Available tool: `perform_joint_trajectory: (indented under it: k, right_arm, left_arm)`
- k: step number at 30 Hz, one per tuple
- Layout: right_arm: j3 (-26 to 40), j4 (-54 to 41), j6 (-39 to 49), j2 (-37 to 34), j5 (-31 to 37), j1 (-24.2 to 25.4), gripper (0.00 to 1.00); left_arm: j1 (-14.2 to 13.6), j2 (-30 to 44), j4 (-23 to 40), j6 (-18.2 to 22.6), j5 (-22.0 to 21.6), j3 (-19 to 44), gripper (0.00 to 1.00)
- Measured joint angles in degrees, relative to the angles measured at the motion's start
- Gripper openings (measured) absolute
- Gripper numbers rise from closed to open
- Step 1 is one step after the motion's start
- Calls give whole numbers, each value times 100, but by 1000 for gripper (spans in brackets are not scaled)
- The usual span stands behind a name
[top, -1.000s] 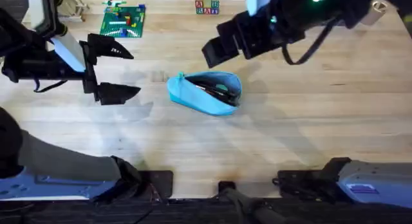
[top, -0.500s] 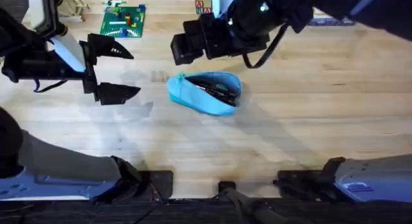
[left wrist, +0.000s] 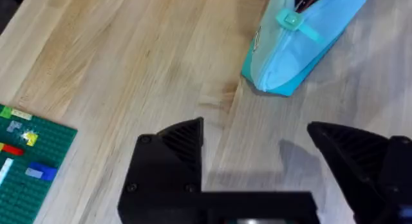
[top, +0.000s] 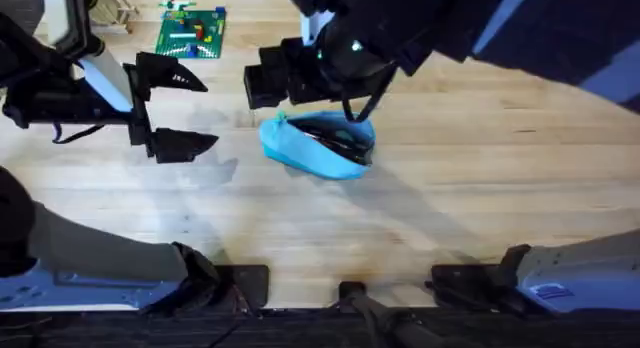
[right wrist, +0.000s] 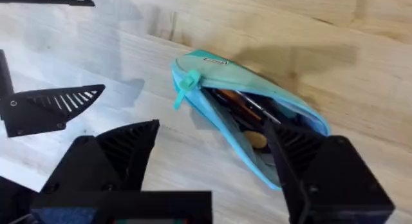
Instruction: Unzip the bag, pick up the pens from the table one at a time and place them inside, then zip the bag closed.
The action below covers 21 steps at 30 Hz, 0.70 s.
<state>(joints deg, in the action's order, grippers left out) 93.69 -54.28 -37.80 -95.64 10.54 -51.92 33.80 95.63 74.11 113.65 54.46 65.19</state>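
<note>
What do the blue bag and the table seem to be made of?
The bag looks like soft matte fabric: its sides sag and crease around the open zipper, and it gives no shine. The table looks like light wood with a smooth, low-sheen finish: joined planks with visible grain. A laminate imitation cannot be excluded.

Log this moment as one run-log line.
bag: unzipped, pens inside | right gripper: open, above bag | left gripper: open, apart from bag | pending: zip closed
</note>
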Motion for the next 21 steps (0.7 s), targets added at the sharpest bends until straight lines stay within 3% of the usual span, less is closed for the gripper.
perform_joint_trajectory:
  k: [7,21]
  right_arm:
    - [74,175,-191,-432,194,-250,996]
    - [868,65,-234,-1067,222,-451,995]
  left_arm:
    - [0,-1,0,0,0,0,994]
    - [0,-2,1,2,0,0,994]
